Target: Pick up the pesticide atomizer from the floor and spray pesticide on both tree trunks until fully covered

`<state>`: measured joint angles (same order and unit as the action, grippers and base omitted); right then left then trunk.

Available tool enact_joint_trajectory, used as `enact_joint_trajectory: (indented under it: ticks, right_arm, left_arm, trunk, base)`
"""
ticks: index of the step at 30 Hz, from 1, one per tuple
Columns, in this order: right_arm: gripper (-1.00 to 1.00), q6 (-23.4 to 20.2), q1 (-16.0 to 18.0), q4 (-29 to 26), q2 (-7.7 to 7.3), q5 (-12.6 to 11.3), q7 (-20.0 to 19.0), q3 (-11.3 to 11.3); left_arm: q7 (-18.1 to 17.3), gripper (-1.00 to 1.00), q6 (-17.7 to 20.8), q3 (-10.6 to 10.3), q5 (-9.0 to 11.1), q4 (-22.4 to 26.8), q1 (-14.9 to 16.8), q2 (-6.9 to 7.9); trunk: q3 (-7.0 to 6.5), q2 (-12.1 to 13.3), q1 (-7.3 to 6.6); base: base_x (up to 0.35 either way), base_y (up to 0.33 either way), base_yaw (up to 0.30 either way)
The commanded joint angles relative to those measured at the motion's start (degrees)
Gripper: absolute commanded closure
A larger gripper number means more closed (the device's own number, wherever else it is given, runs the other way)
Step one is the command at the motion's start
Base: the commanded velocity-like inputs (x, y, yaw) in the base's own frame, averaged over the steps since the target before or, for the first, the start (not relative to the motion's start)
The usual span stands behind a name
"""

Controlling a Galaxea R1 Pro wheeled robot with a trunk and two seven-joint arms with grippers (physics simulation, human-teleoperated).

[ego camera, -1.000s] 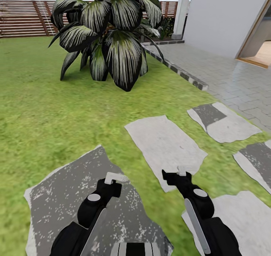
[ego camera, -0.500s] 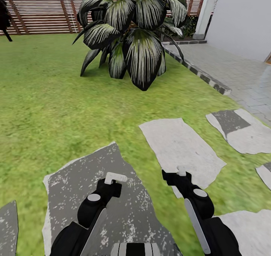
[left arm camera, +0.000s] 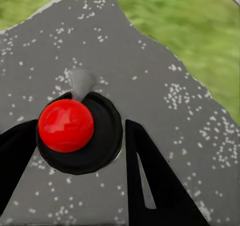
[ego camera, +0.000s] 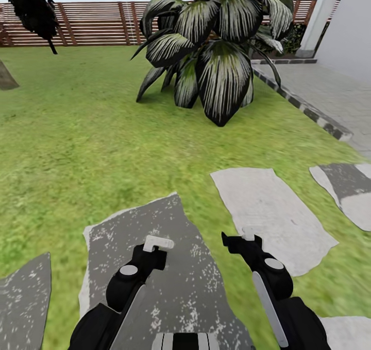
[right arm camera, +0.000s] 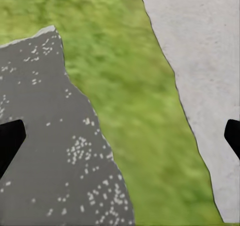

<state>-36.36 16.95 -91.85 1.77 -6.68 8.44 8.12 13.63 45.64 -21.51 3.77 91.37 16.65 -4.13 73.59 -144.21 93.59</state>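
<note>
My left gripper is low in the head view, over a dark speckled stepping stone. It is shut on the pesticide atomizer, a round black body with a red ball on top and a small grey nozzle, held between the two black fingers. My right gripper hangs beside it, open and empty, over the grass strip between the dark stone and a pale stone. A black-leaved tree and part of its trunk are in view at the far left of the head view.
Green lawn stretches ahead to a brown slatted fence. A low palm-like plant with striped leaves stands ahead to the right. Right of it are a paved path, its kerb and a white wall. A black-leaved tree is at the far left.
The camera has turned left, so the plant, stones and paving have slid right in the picture and the black-leaved tree has come in. Both arms keep their pose.
</note>
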Motion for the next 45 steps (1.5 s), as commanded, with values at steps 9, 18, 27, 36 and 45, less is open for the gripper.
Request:
enact_joint_trajectory:
  ticks: [9, 18, 27, 36, 45]
  right_arm:
    - [-1.00, -0.2, 0.0, -0.1, -0.01, -0.6, 0.5, 0.1]
    - [-1.00, -0.2, 0.0, -0.1, -0.01, -0.6, 0.5, 0.7]
    - [-1.00, -0.2, 0.0, -0.1, -0.01, -0.6, 0.5, 0.8]
    - [-1.00, -0.2, 0.0, -0.1, -0.01, -0.6, 0.5, 0.8]
    - [-1.00, -0.2, 0.0, -0.1, -0.01, -0.6, 0.5, 0.8]
  left_arm:
    - [0.4, 1.00, 0.2, -0.1, 0.4, 0.0, 0.1, 0.00]
    - [0.4, 1.00, 0.2, -0.1, 0.4, 0.0, 0.1, 0.00]
    - [0.4, 1.00, 0.2, -0.1, 0.4, 0.0, 0.1, 0.00]
    - [0.4, 1.00, 0.2, -0.1, 0.4, 0.0, 0.1, 0.00]
    - [0.5, 1.00, 0.2, -0.7, 0.4, 0.0, 0.1, 0.00]
  trunk:
    - [-0.18, 0.0, -0.01]
    - [-0.43, 0.0, -0.01]
    - [-0.67, 0.0, -0.01]
    - [-0.92, 0.0, -0.01]
    - [-1.17, 0.0, -0.01]
  base:
    - [0.000, 0.000, 0.288]
    - [0.000, 0.000, 0.288]
    - [0.000, 0.000, 0.288]
    - [0.000, 0.000, 0.288]
    - [0.000, 0.000, 0.287]
